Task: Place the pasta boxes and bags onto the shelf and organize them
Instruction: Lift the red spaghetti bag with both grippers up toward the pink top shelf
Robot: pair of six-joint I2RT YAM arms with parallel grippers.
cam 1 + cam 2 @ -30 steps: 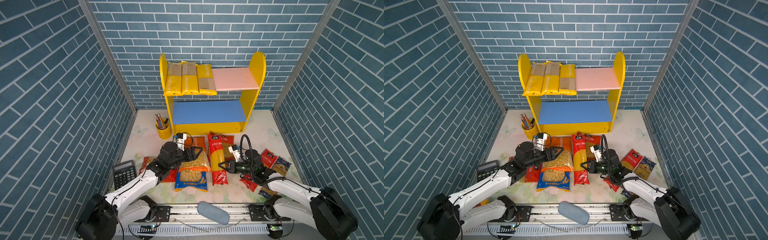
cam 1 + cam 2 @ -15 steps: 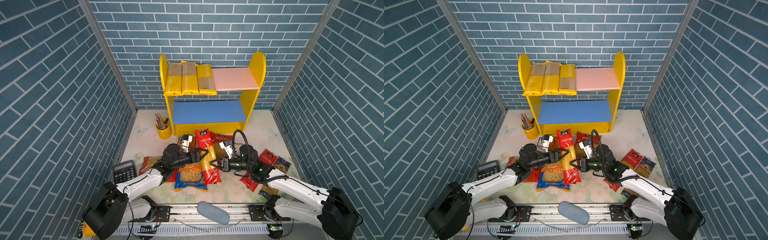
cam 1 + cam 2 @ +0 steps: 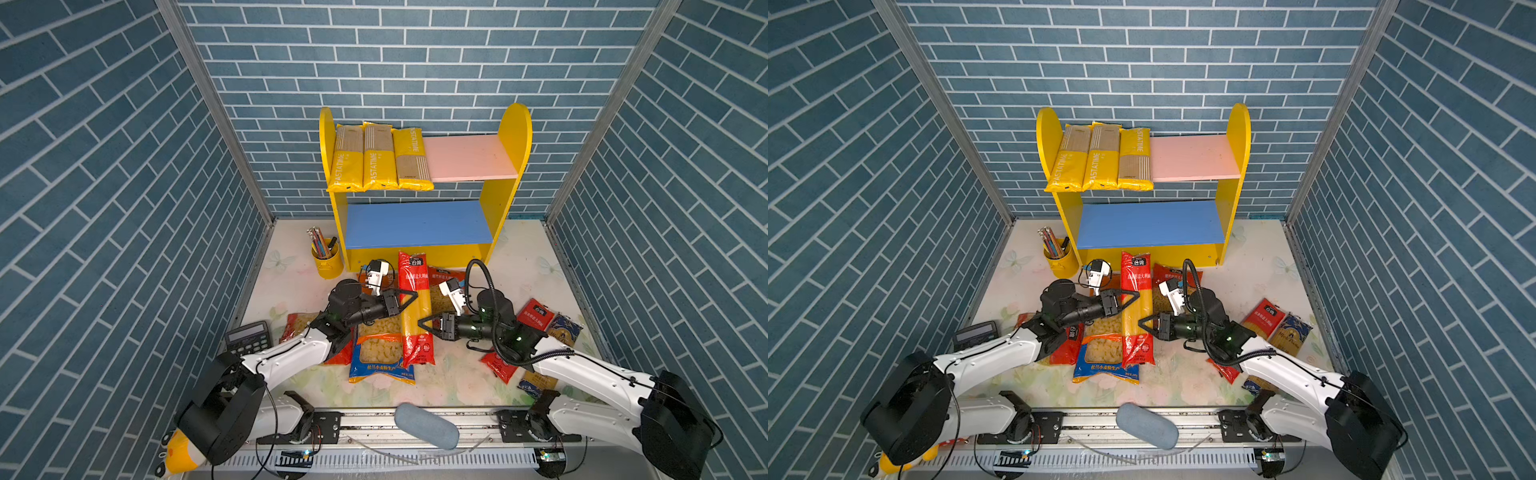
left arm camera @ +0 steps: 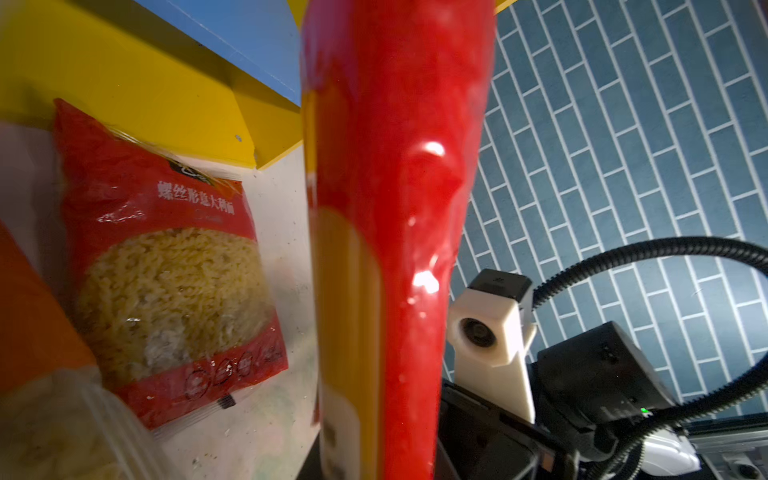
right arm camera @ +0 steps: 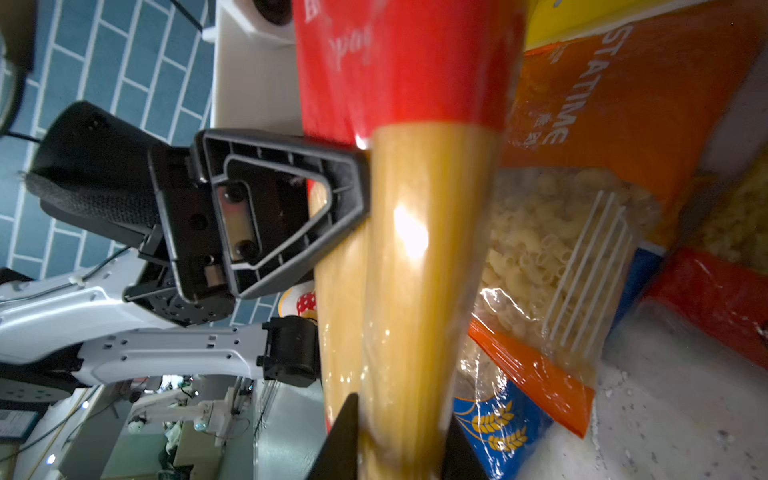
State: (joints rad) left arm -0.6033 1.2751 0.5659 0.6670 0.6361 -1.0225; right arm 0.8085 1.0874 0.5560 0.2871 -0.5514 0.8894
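Jaws first: reading the left gripper (image 3: pixel 409 296) as clenched on the red spaghetti pack (image 3: pixel 415 286), around mid-length. Can't call the right gripper (image 3: pixel 422 323) pinching or released, only seeing its fingers (image 5: pixel 343 432) flanking the pack lower down. Looks like a right-to-left handover, with the pack up over the blue macaroni bag (image 3: pixel 380 357), just in front of the shelf (image 3: pixel 513 137), far end toward the blue lower board (image 3: pixel 415 224). Counting three yellow PASTATIME packs (image 3: pixel 378 160) on the left part of the pink upper board (image 3: pixel 469 158).

To do it well: confirm a firm left hold before backing the right off sideways, avoid dragging the film, keep the pack lengthwise, then slide it in beside the yellow ones without nudging them.

Versus half a second back: squared up now instead of slanted. Versus a second back: left then wide open and off the pack, right alone at it, pack down on the pile
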